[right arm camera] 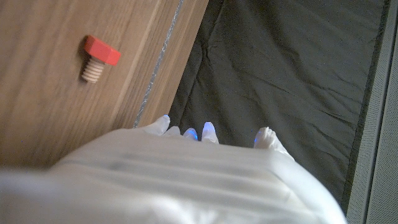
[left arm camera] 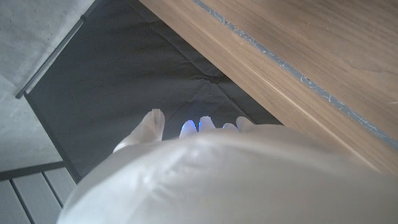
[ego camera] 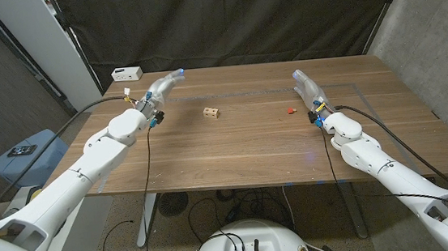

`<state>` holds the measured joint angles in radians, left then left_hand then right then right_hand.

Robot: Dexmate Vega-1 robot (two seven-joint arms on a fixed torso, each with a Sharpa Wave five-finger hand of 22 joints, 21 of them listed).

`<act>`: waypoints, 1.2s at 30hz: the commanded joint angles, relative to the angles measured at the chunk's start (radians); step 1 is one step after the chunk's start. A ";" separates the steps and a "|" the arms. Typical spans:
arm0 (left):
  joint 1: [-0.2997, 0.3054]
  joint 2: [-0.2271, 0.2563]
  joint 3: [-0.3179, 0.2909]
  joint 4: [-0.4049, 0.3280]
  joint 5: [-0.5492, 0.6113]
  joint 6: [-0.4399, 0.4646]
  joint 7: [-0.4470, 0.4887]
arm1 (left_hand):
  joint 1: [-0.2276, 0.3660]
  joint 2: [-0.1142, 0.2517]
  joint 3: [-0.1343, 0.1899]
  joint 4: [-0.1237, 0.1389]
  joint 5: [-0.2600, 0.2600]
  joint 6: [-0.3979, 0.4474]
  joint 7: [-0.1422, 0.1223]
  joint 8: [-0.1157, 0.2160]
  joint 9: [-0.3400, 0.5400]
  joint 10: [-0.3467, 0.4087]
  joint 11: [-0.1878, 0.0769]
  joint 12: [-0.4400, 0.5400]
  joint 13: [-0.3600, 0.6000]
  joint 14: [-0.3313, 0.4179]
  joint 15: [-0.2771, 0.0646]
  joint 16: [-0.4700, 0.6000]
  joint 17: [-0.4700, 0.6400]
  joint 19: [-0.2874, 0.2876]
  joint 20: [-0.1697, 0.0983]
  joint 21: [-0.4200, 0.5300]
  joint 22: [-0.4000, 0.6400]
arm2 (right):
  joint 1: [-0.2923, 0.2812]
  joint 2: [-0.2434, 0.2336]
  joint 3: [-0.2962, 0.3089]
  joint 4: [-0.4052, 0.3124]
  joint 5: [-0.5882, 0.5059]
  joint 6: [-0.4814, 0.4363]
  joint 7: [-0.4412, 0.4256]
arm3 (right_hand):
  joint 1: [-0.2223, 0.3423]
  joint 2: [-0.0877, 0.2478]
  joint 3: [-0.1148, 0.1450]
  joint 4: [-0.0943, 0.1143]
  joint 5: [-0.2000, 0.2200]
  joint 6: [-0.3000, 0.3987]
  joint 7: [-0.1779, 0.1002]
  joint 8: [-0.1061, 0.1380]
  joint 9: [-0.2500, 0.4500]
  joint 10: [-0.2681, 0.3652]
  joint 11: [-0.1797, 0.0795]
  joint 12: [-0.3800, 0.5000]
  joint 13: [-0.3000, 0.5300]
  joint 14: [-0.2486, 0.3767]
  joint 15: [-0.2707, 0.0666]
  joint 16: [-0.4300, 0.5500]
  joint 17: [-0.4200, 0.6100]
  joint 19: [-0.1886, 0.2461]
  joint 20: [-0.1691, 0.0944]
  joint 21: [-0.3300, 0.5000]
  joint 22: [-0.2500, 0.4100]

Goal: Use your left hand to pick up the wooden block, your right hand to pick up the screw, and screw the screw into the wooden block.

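Left robot hand [ego camera: 158, 91] sits out over the left side of the table [ego camera: 243, 152], fingers stretched long toward the far edge, gripping nothing, fingers apart and empty. From its own wrist camera, the left robot hand [left arm camera: 236, 174] shows its pale back with fingertips [left arm camera: 153, 118] reaching past the table's edge toward the dark curtain [left arm camera: 137, 81].

Moving across: a small white box [ego camera: 127, 72] rests at the far left corner of the table. Near the middle, the wooden block [ego camera: 211, 111] lies on the bare wood, well apart from the left robot hand. Further right, the red-headed screw [ego camera: 290, 111] lies on the table, near the right robot hand but not touching it.

Right robot hand [ego camera: 309, 90] is on the right side, fingers extended and spread, holding nothing. Its wrist camera shows the right robot hand [right arm camera: 186, 180] from behind, fingertips [right arm camera: 208, 130] up, and the screw [right arm camera: 98, 58] lying on its side on the table, red head and pale threaded shank plain to see.
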<state>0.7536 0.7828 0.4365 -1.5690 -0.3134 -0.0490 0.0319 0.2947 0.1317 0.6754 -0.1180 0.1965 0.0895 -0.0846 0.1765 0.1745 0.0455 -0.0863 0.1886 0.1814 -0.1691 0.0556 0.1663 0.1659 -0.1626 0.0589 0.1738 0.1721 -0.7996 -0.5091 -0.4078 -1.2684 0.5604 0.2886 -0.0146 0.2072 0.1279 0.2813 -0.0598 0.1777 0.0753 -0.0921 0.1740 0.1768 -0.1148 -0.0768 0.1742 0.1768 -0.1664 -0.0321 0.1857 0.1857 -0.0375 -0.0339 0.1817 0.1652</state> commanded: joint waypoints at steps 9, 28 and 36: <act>-0.096 0.140 0.060 -0.100 0.186 0.139 -0.130 | 0.066 -0.030 0.001 -0.057 -0.001 -0.038 -0.035 0.007 0.004 -0.010 -0.032 0.007 0.003 -0.009 0.003 0.015 0.003 -0.001 0.034 0.016 0.002 | 0.007 0.011 -0.004 -0.001 -0.007 -0.011 -0.022 | -0.001 -0.004 -0.001 -0.005 0.005 -0.010 0.006 0.004 0.002 -0.011 -0.004 0.006 0.003 -0.054 -0.011 0.003 0.004 -0.005 -0.026 0.007 0.004; -0.198 0.150 0.156 -0.173 0.506 0.235 -0.155 | 0.222 -0.136 -0.014 -0.071 -0.018 0.071 -0.098 0.053 0.006 0.133 -0.093 0.047 0.007 0.071 -0.039 0.026 0.003 -0.007 0.055 0.016 0.002 | 0.048 0.045 -0.006 0.084 -0.011 0.024 -0.018 | 0.003 -0.005 0.000 -0.011 0.007 -0.011 -0.002 0.007 0.002 -0.014 -0.006 0.008 0.003 -0.061 -0.008 0.003 0.002 -0.008 -0.024 0.006 0.004; -0.242 0.156 0.201 -0.222 0.642 0.293 -0.237 | 0.270 -0.170 -0.020 -0.070 -0.018 0.079 -0.108 0.050 0.006 0.157 -0.103 0.048 0.009 0.083 -0.053 0.023 0.004 -0.039 0.074 0.007 0.002 | 0.060 0.052 -0.004 0.111 -0.012 0.036 -0.016 | 0.004 -0.005 0.000 -0.012 0.008 -0.010 -0.006 0.008 0.002 -0.012 -0.008 0.009 0.003 -0.062 -0.005 0.004 0.002 -0.007 -0.022 0.006 0.004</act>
<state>0.5671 0.9310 0.5834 -1.7372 0.0872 0.1533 -0.1092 0.5478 -0.0344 0.6600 -0.1870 0.1842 0.1598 -0.1896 0.2231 0.1743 0.1928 -0.1929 0.2344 0.1888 -0.0857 0.0053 0.1888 0.1656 -0.1714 0.1215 0.1848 0.1723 -0.7627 -0.4739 -0.4130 -1.2091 0.5494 0.3085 -0.0328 0.2071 0.1280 0.2804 -0.0667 0.1815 0.0621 -0.0894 0.1777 0.1769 -0.1218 -0.0839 0.1778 0.1770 -0.1664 -0.0320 0.1857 0.1860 -0.0375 -0.0339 0.1817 0.1651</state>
